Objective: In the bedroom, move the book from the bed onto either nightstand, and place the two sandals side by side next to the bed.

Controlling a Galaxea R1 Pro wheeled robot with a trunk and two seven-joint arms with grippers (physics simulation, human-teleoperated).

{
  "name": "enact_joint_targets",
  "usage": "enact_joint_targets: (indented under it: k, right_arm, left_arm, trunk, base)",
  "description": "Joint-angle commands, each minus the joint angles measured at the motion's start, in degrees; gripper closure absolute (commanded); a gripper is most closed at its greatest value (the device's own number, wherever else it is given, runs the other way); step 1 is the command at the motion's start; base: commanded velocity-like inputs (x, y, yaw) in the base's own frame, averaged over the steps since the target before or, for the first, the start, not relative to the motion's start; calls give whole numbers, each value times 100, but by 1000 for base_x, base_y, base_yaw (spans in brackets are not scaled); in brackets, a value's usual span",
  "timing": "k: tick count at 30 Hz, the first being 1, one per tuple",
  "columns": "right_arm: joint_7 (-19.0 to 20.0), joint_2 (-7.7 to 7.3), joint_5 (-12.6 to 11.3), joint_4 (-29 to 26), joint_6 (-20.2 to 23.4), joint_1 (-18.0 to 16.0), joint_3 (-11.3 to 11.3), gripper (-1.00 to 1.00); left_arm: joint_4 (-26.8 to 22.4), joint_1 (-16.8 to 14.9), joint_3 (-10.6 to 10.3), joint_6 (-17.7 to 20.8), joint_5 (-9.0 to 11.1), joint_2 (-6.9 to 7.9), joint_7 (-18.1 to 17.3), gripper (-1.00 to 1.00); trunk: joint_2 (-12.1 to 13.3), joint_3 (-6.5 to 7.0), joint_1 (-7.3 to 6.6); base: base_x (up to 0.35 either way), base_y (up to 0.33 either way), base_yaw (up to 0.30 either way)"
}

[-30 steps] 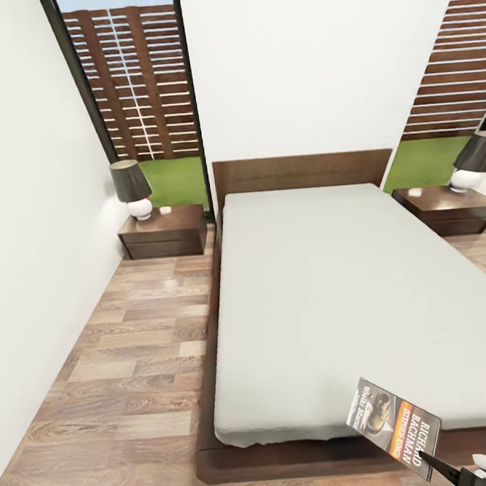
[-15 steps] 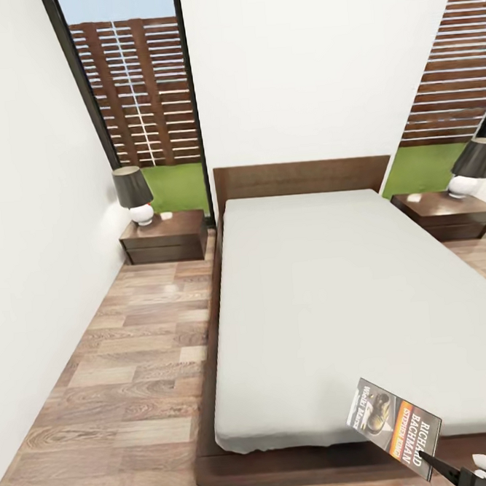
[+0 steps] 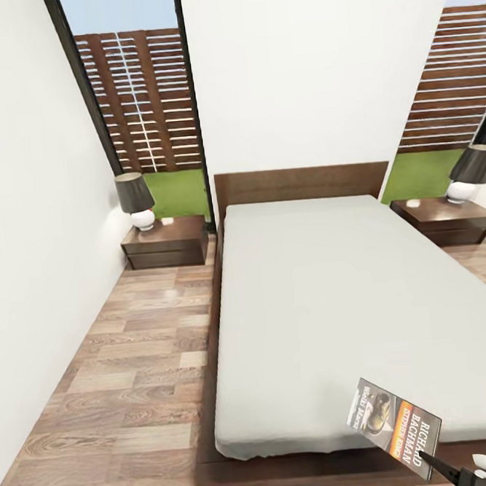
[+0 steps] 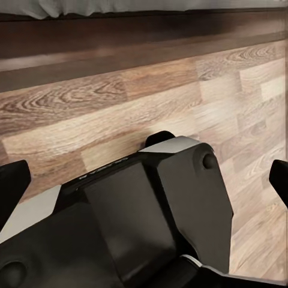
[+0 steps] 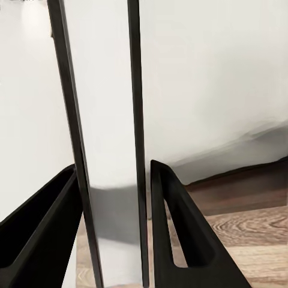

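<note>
I hold the book [image 3: 394,421] pinched edge-on in my right gripper [image 3: 445,470], lifted over the bed's [image 3: 336,309] near edge, so it travels clear toward a nightstand [image 3: 166,242].

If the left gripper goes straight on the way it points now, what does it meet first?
Most likely the wood-plank floor: the left wrist view looks past the robot's own body at bare planks, with the bed frame further along. Depth is unclear.

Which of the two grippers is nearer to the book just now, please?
The right. The right gripper has its jaws shut on the book, holding it above the bed's foot edge; the left gripper hangs low over the floor.
</note>
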Motion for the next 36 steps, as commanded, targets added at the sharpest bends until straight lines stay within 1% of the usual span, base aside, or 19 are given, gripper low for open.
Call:
enact_joint_targets:
  k: [1,8,36]
  right_arm:
    - [21,-2,-42,5,55,-4,8,100]
    - [20,0,-42,11,55,-4,8,100]
    - [13,14,-42,12,55,-4,16,100]
  left_arm:
    - [2,-5,34,-40,-61,-9,-7,-100]
    - [2,-1,34,-40,-61,-46,-5,-100]
    - [4,3,34,-40,-53,-68,-11,-100]
  trunk:
    - [-10,-1,3]
    - [-10,64,3]
    - [-10,325,3]
  base:
    - [0,0,0]
    - [0,0,0]
    - [0,0,0]
